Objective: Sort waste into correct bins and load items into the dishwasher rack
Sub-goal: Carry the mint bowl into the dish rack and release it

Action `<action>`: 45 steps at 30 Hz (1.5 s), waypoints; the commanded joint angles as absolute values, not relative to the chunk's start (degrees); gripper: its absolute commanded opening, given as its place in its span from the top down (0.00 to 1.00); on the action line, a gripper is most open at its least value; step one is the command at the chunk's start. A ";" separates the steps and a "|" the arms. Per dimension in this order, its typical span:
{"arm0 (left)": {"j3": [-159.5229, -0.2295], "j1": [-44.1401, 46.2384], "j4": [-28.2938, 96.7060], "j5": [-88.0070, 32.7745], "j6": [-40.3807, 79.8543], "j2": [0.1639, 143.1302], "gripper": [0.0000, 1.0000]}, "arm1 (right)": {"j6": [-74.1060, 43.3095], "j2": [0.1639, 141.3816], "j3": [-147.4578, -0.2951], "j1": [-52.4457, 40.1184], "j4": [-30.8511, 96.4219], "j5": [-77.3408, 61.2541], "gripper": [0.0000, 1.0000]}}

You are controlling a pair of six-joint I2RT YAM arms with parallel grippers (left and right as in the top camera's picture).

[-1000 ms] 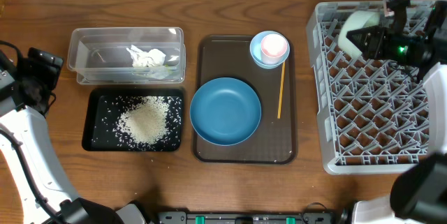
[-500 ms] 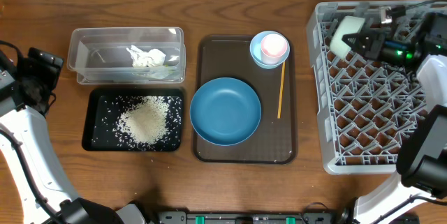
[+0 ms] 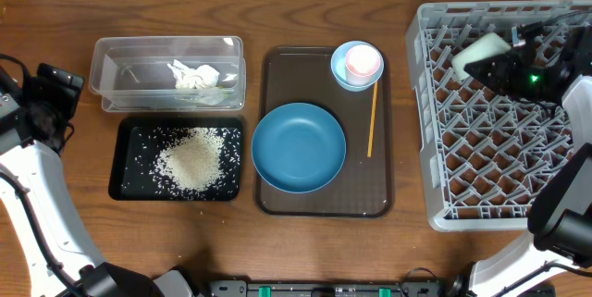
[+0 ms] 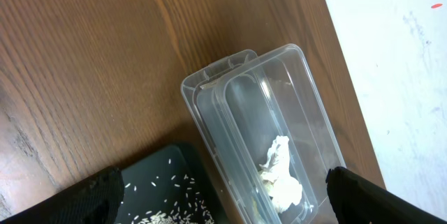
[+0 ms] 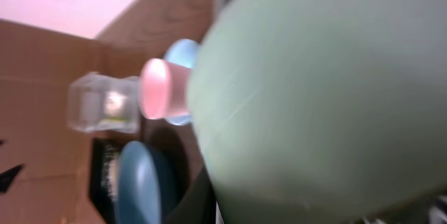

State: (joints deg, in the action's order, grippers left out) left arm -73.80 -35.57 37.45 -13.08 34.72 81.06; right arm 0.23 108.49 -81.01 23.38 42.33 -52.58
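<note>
My right gripper (image 3: 499,61) is shut on the mint-green bowl (image 3: 479,54) and holds it tilted over the far left part of the grey dishwasher rack (image 3: 499,195); the bowl fills the right wrist view (image 5: 328,91). The dark-blue bowl (image 3: 299,146) and the pink cup (image 3: 363,59) inside the light-blue bowl (image 3: 343,73) sit on the brown tray (image 3: 379,186). The clear tub (image 3: 120,75) holds the paper scrap (image 3: 194,76). The black tray (image 3: 129,181) holds the rice heap (image 3: 192,160). My left gripper (image 4: 223,210) is open and empty to the left of the tub and black tray.
A thin yellow stick (image 3: 373,119) lies on the brown tray's right side. The left arm (image 3: 37,112) stays at the table's left edge. The rack reaches the right table edge.
My right gripper has tilted and shifted the mint-green bowl slightly right and down over the rack. The left arm has not moved.
</note>
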 commanded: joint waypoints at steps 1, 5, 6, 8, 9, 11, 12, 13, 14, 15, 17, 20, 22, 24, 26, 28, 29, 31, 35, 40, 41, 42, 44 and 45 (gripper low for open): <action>-73.73 -35.73 37.50 -12.34 34.79 81.23 0.05 | -2.90 108.92 -80.51 24.71 43.59 -43.16 0.91; -73.71 -35.73 37.50 -12.34 34.79 81.23 0.05 | -3.20 106.91 -80.53 25.87 45.32 -40.53 0.84; -73.71 -35.73 37.50 -12.34 34.79 81.23 0.05 | -3.22 105.91 -80.53 26.09 45.95 -39.62 0.83; -73.71 -35.73 37.50 -12.34 34.79 81.23 0.05 | -4.40 103.68 -80.53 26.41 47.13 -36.64 0.77; -73.71 -35.73 37.50 -12.36 34.79 81.23 0.05 | -5.30 102.39 -80.53 26.52 47.75 -34.52 0.73; -73.71 -35.73 37.50 -12.34 34.79 81.23 0.05 | -6.92 99.33 -80.53 26.57 49.71 -28.97 0.68; -73.71 -35.73 37.50 -12.34 34.79 81.23 0.05 | -8.29 97.60 -80.53 26.55 50.96 -24.95 0.67; -73.71 -35.73 37.50 -12.34 34.79 81.23 0.05 | -9.45 96.25 -80.53 26.55 51.90 -21.96 0.67; -73.71 -35.73 37.50 -12.34 34.79 81.23 0.05 | -10.22 95.00 -80.53 26.55 52.62 -19.73 0.67; -73.73 -35.73 37.50 -12.34 34.79 81.23 0.05 | -10.63 93.60 -80.53 26.55 53.41 -17.89 0.67; -73.71 -35.73 37.50 -12.34 34.79 81.23 0.05 | -10.70 90.96 -80.53 26.55 54.65 -17.37 0.67; -73.71 -35.73 37.50 -12.34 34.79 81.23 0.05 | -11.31 87.92 -80.53 26.22 55.13 -18.48 0.67; -73.71 -35.73 37.50 -12.34 34.79 81.23 0.05 | -11.29 86.63 -80.53 25.76 54.57 -20.16 0.67; -73.71 -35.73 37.50 -12.34 34.79 81.23 0.05 | -11.31 86.35 -80.53 25.10 52.75 -20.12 0.75; -73.71 -35.73 37.50 -12.34 34.79 81.23 0.05 | -11.29 86.96 -80.20 24.14 47.94 -19.46 0.86; -73.71 -35.73 37.50 -12.34 34.79 81.23 0.05 | -11.35 88.07 -79.79 23.42 42.85 -19.27 0.90; -73.71 -35.73 37.50 -12.34 34.79 81.23 0.05 | -11.38 88.95 -79.68 22.92 39.90 -19.27 0.91; -73.71 -35.73 37.50 -12.36 34.79 81.23 0.05 | -11.60 91.15 -79.68 21.98 34.61 -18.68 0.90; -73.71 -35.73 37.50 -12.34 34.79 81.23 0.05 | -14.50 97.17 -79.68 20.36 25.32 -15.77 0.85; -73.71 -35.73 37.50 -12.34 34.79 81.23 0.05 | -15.90 104.40 -79.70 19.38 21.12 -14.98 0.84; -73.71 -35.73 37.50 -12.34 34.79 81.23 0.05 | -15.90 105.47 -79.70 19.25 21.15 -14.98 0.85; -73.71 -35.73 37.50 -12.34 34.79 81.23 0.05 | -15.86 106.21 -79.70 19.18 21.30 -14.98 0.85; -73.71 -35.73 37.50 -12.34 34.79 81.23 0.05 | -15.86 106.89 -79.70 19.18 22.26 -14.98 0.86; -73.71 -35.73 37.50 -12.34 34.79 81.23 0.05 | -15.84 106.87 -79.70 19.20 23.31 -14.98 0.87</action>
